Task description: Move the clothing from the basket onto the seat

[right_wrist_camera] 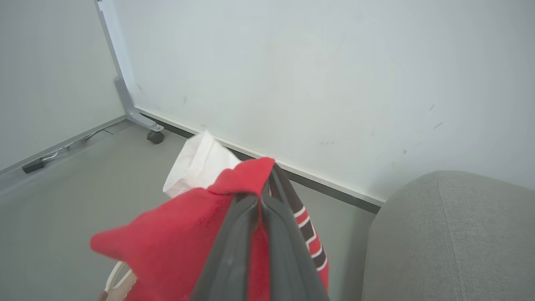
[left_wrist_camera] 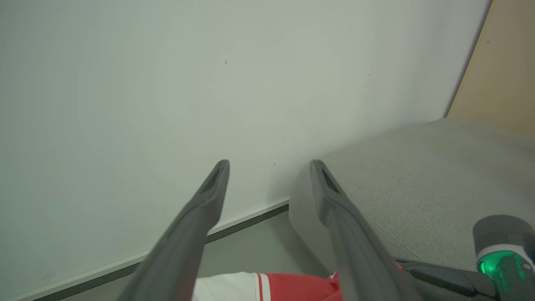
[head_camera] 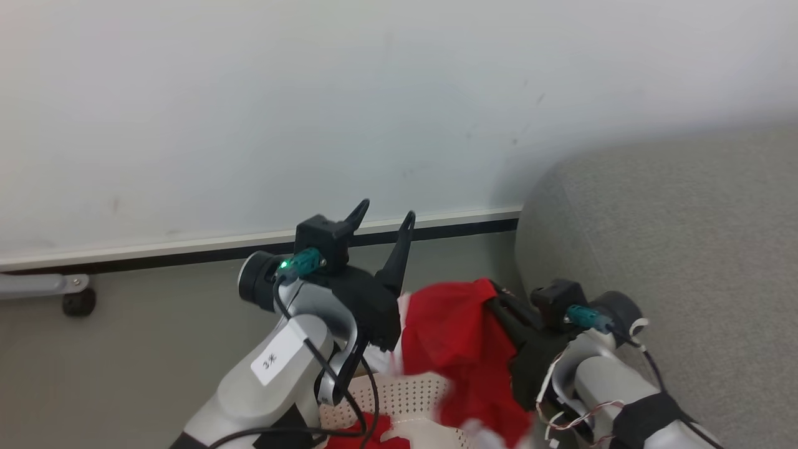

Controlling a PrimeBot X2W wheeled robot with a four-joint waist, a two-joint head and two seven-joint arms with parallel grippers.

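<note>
A red garment (head_camera: 452,340) with white panels hangs in the air above the basket (head_camera: 399,399), whose perforated cream wall shows at the bottom of the head view. My right gripper (right_wrist_camera: 271,171) is shut on the red garment (right_wrist_camera: 188,234), its fingers pinching a fold near the top. More red clothing (head_camera: 358,436) lies in the basket. My left gripper (head_camera: 383,215) is open and holds nothing, raised to the left of the hanging garment. The grey sofa (head_camera: 673,237) stands to the right, with its rounded corner (right_wrist_camera: 451,234) close to the garment.
A white board-like wall (head_camera: 312,112) stands behind, with a dark strip along its bottom. A caster and metal foot (head_camera: 75,299) sit on the grey floor at left. In the left wrist view the sofa seat (left_wrist_camera: 426,184) stretches right, under a tan panel (left_wrist_camera: 501,75).
</note>
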